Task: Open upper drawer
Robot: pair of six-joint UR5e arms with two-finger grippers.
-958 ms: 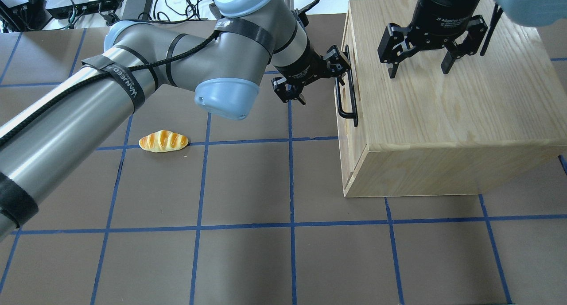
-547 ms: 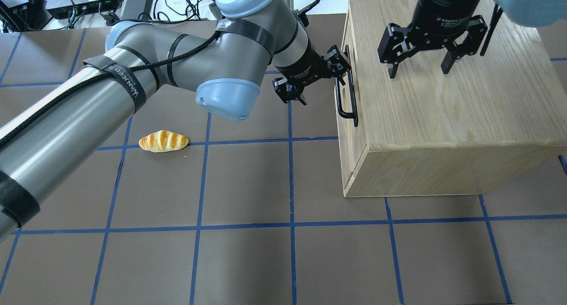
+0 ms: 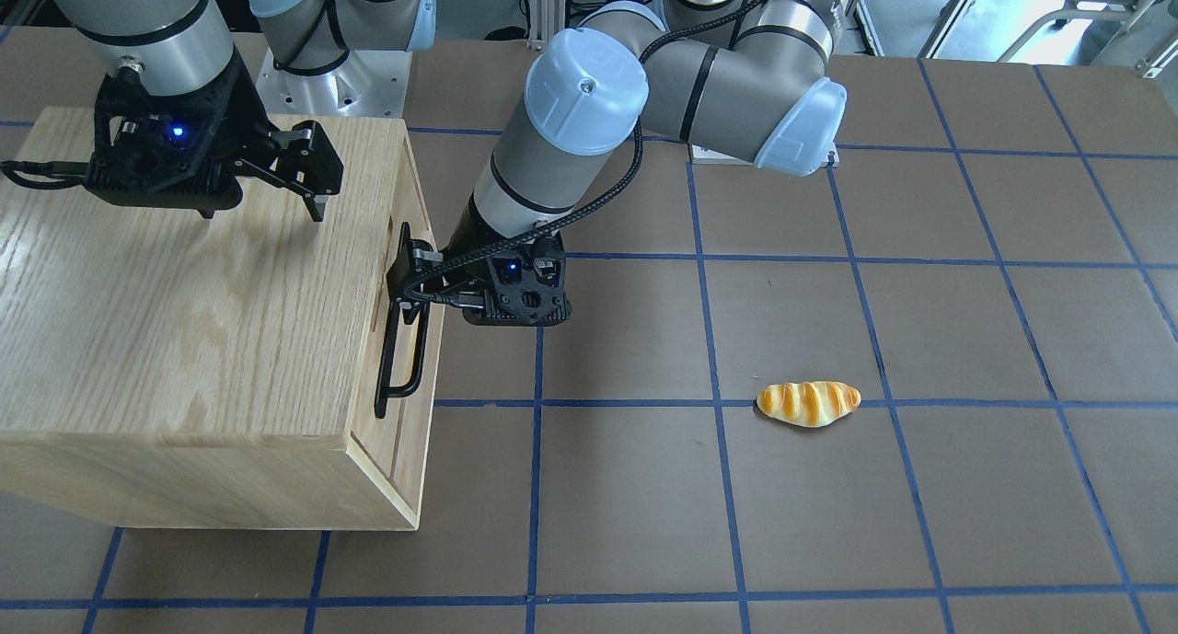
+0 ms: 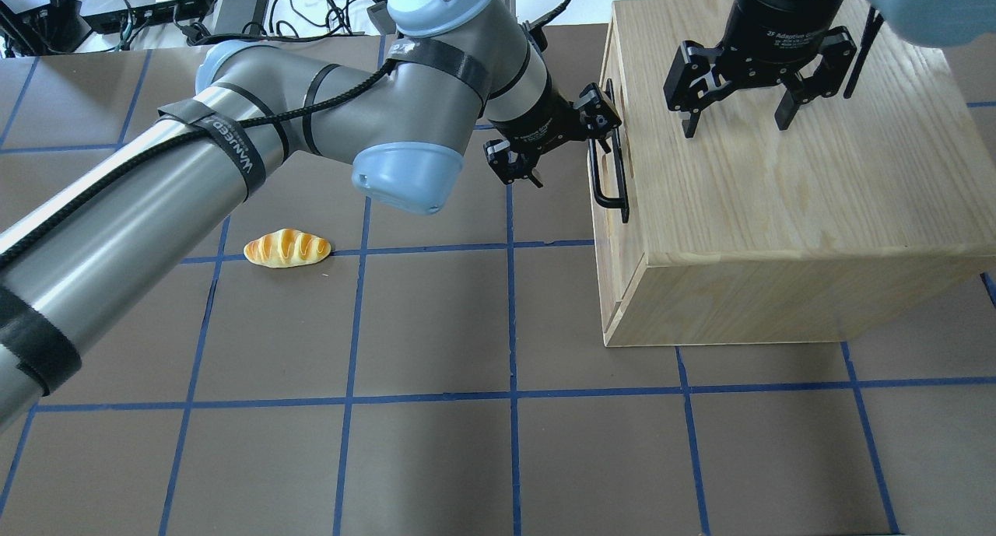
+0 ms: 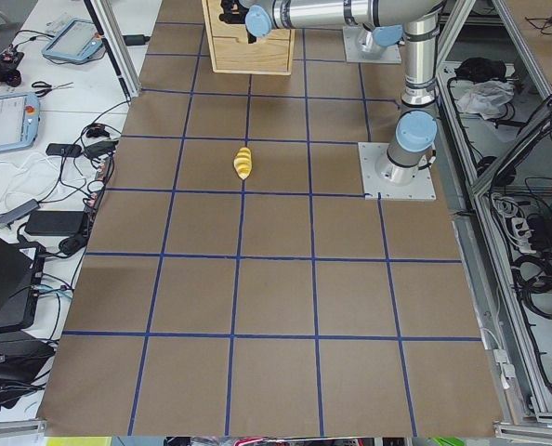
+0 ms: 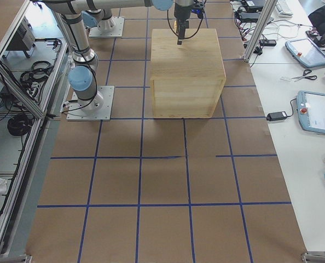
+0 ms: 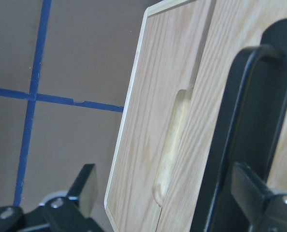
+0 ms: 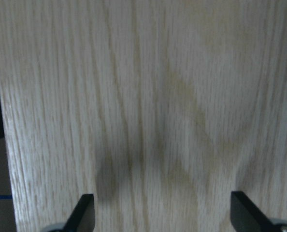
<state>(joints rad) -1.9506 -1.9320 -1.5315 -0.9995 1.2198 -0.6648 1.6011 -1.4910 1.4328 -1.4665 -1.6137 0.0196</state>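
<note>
clutter is slight: a glazed bread roll lies on the bench, well away from the left fingers, out of their way. those fingers are spread, clamping nothing, one of them just beside the end of the black handle. ahead of them the upper drawer sits shut, flush in the oak cabinet. right fingers, also spread, hang over the cabinet top; contact is unclear. the wrist above them reads "2f adaptive", the rest hidden.

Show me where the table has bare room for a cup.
Free: the strip of brown gridded table opposite the robot's base, and squares between the yellow striped bread roll and the light oak cabinet. Crowded: at the black bar handle, by the left gripper.
</note>
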